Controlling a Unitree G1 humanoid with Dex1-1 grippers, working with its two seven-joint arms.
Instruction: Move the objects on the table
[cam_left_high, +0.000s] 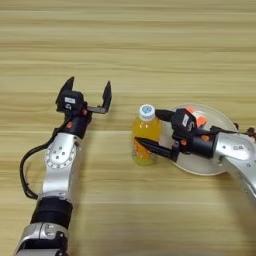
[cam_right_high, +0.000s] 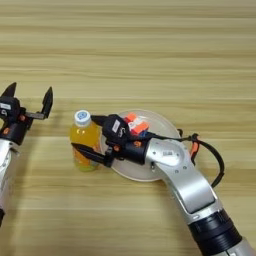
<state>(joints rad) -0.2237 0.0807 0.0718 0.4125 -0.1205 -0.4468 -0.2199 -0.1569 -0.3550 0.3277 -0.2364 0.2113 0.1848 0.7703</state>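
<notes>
Right end effector (cam_right_high: 91, 135): fingers closed on the orange-juice bottle, one on each side of it. The bottle stands upright, long axis vertical, white cap up, directly between the fingers. It rests on the bench (cam_right_high: 150, 50) just beside the round plate's (cam_right_high: 165, 125) left rim. The puzzle cube (cam_right_high: 136, 125) lies on the plate behind the wrist. Left end effector (cam_left_high: 86, 95): fingers apart, empty, well off to the bottle's left. Judgement: the right arm is plainly nearer; it is closed on the bottle.
</notes>
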